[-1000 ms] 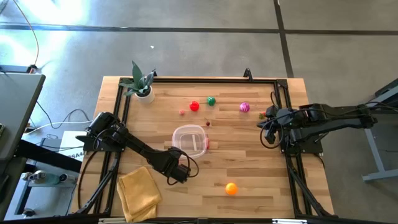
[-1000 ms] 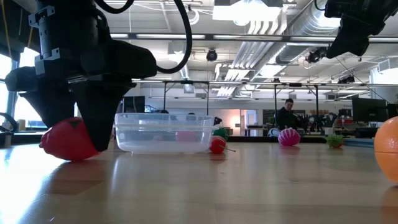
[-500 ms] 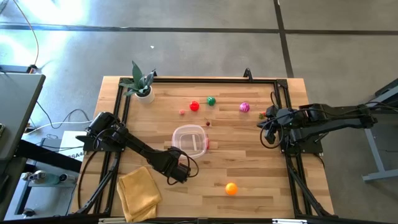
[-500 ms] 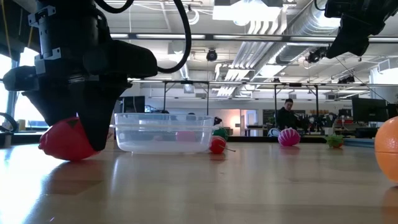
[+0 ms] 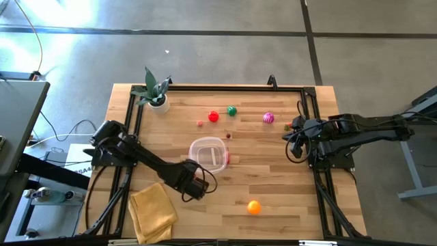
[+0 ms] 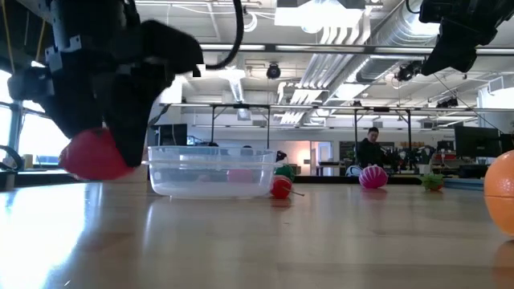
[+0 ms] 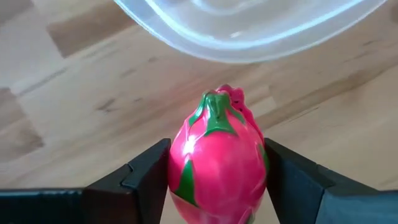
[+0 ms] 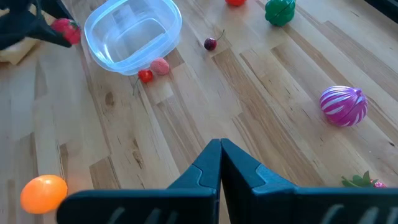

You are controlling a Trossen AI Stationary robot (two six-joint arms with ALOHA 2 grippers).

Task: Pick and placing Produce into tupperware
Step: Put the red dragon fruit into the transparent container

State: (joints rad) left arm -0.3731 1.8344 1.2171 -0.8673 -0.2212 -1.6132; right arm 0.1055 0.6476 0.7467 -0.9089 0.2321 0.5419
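Note:
My left gripper [image 5: 196,186] is over the near-left part of the table, just nearer than the clear round tub [image 5: 208,154]. It is shut on a pink-red toy fruit with green leaves [image 7: 216,162]. In the low view the fruit [image 6: 95,154] hangs above the wood beside the tub [image 6: 213,171]. My right gripper [image 8: 219,148] is shut on nothing and waits above the table's right edge [image 5: 293,140]. The other produce lies loose on the wood: a red piece [image 5: 214,117], a green piece [image 5: 232,111], a striped magenta piece [image 5: 268,118] and an orange ball [image 5: 254,206]. My left gripper pinches the pink-red fruit between its two fingers [image 7: 146,174], one on each side of its wide middle [image 7: 180,165]. The fingers come down on it from above. The fruit is lifted clear of the table, and its green-tipped end [image 7: 217,102] points toward the tub.
A folded yellow cloth [image 5: 153,210] lies at the near-left corner and a potted plant [image 5: 153,90] stands at the far-left corner. Two small red and pink pieces [image 8: 154,70] lie against the tub's right side. A cherry [image 5: 229,135] lies beyond it. A black frame borders the table.
My left gripper has risen, still shut on the pink-red fruit. The fruit rested on the wood a second ago and now hangs clear above it. The right arm has kept still.

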